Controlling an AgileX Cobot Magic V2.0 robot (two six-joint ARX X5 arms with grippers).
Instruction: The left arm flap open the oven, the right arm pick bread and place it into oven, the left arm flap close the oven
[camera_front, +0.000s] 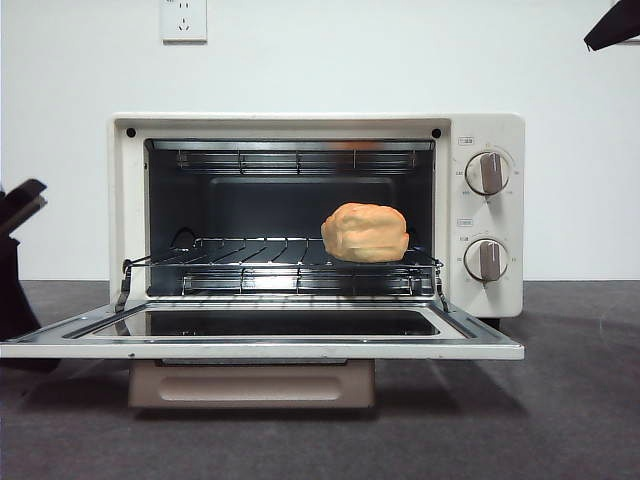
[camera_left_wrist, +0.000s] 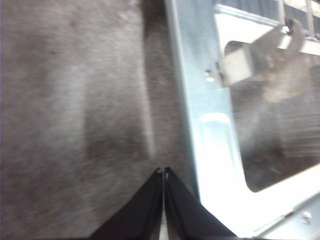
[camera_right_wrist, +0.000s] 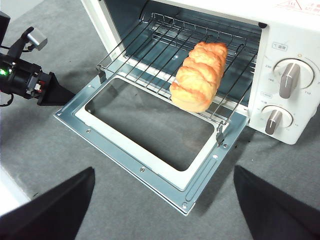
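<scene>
While the oven (camera_front: 300, 200) gapes open, bread (camera_front: 365, 233) rests on its rack (camera_front: 250, 252).

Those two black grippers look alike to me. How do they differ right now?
The left gripper is shut, its jaws pressed together to a point; the right gripper is open, jaws spread wide. The left one sits low on the table beside the corner of the oven's open door; the right one hangs above and in front of the oven, looking down on the bread. Both are black and hold nothing.
</scene>
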